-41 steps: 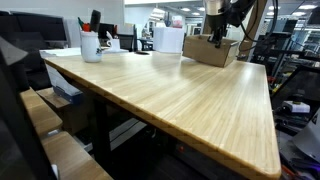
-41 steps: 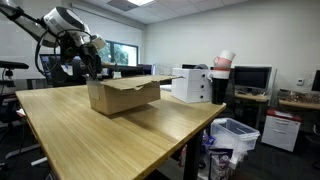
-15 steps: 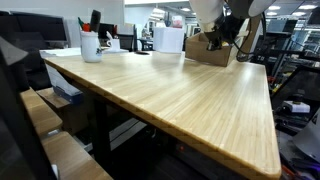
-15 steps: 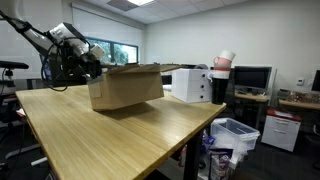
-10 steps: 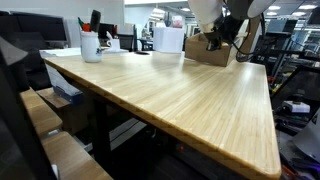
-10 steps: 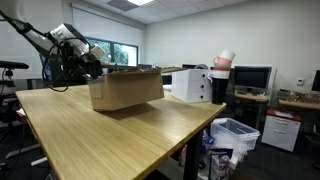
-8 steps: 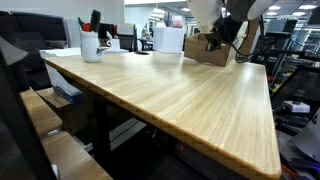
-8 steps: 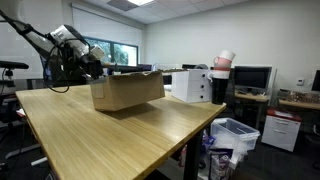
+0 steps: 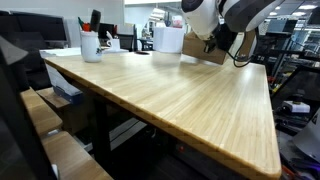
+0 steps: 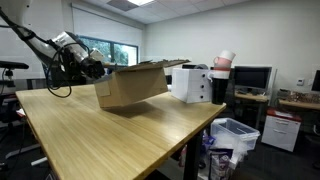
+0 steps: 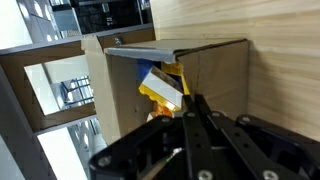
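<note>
End effector (image 10: 96, 68) pinched shut on one wall of a cardboard box (image 10: 135, 86), which hangs tilted over the far end of the counter (image 10: 110, 140). The thin wall could buckle or slip free, and the yellow packet (image 11: 160, 88) inside might slide out. The counter is pale wood planks. The room is an office with monitors and a white cup (image 9: 91, 46) of pens.
</note>
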You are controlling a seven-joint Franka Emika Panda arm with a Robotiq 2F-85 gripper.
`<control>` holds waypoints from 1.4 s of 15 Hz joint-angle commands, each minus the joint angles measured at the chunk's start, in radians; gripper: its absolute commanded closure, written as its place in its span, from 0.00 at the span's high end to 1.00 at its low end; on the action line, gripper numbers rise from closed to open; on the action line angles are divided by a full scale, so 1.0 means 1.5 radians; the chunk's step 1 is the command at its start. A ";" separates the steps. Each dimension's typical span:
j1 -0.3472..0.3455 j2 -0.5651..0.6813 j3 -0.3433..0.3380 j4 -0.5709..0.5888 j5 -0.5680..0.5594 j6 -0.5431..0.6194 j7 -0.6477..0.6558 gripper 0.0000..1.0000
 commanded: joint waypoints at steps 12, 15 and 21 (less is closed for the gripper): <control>0.047 0.080 0.012 0.015 -0.029 -0.123 0.053 0.04; 0.053 0.088 0.009 0.021 -0.026 -0.129 0.043 0.04; 0.047 0.083 0.005 0.061 0.080 -0.109 -0.002 0.04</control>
